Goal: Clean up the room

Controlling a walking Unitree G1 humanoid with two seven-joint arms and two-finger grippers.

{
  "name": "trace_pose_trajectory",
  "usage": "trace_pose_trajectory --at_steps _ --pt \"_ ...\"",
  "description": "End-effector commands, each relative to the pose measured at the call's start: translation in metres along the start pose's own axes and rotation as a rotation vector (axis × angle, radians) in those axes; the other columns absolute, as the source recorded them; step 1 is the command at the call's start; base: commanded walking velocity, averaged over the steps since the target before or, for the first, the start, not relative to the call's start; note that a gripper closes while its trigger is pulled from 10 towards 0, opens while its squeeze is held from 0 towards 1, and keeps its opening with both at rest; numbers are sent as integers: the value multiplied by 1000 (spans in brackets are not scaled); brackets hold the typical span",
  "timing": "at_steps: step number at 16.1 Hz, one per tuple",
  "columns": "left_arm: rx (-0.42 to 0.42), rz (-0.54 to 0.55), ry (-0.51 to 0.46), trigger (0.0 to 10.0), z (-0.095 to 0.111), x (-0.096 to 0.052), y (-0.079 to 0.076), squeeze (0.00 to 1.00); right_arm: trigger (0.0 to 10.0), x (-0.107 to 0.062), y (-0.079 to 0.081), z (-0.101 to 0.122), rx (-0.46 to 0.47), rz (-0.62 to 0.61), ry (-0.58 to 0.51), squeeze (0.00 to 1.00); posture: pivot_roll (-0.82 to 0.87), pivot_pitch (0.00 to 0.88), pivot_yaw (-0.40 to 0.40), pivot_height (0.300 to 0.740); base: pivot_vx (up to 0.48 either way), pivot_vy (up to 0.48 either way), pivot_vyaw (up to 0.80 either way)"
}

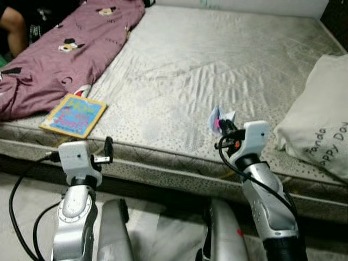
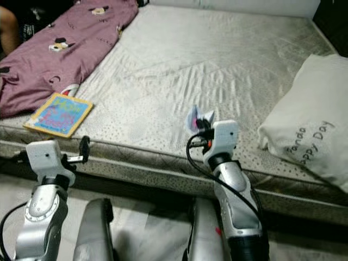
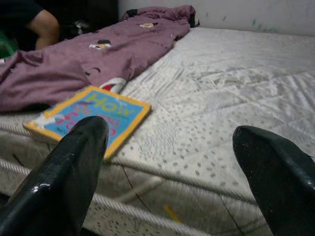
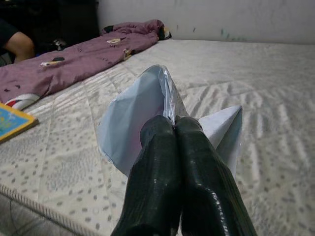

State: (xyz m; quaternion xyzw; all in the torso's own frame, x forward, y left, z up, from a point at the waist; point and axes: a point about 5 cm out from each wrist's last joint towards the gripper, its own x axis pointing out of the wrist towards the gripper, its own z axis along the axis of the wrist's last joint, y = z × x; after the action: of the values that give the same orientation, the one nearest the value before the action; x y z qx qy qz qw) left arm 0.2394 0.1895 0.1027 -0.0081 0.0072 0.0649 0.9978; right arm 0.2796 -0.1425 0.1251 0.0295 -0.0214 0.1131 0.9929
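The robot stood at the edge of a bare mattress (image 1: 217,65); the right gripper (image 4: 177,142) was raised over the mattress near its front edge, fingers clenched on a crumpled scrap of pale paper (image 4: 133,113), which stuck up above the fingertips. The left gripper (image 3: 170,162) hovered at the mattress's front edge, fingers spread wide and holding nothing; it pointed toward a yellow-bordered blue picture book (image 1: 73,115) lying flat near the mattress edge. A mauve printed blanket (image 1: 65,49) lay bunched along the left side, its edge just beside the book; a cream pillow (image 1: 321,119) with dark lettering sat at the right. A person's leg (image 3: 47,27) showed beyond the blanket.
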Motion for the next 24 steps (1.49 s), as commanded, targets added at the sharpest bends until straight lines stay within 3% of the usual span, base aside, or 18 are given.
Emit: trace_pose_trajectory --at_steps 1,4,16,17,21,24 --pt "8 -13 -22 10000 4 5 -1 0 10000 2 3 7 -13 15 -22 0 -71 0 -25 619 0 0 0" --pt "19 -12 -37 10000 7 11 -4 0 10000 5 1 5 -29 -8 -2 0 -73 0 -19 643 0 0 0" --pt "14 -18 -13 10000 0 12 -8 0 10000 6 0 1 -71 -16 -13 0 -72 0 -5 643 0 0 0" --pt "14 -17 -13 10000 0 13 -7 0 10000 6 0 1 -72 -18 -13 0 -73 0 -4 661 0 0 0" --pt "17 -13 -14 10000 1 14 -6 0 10000 6 -10 -9 -135 -124 55 0 -75 0 -2 666 0 0 0" --pt "22 -19 -15 10000 1 14 -7 0 10000 5 -12 -4 -141 -118 12 0 -78 0 4 671 0 0 0"
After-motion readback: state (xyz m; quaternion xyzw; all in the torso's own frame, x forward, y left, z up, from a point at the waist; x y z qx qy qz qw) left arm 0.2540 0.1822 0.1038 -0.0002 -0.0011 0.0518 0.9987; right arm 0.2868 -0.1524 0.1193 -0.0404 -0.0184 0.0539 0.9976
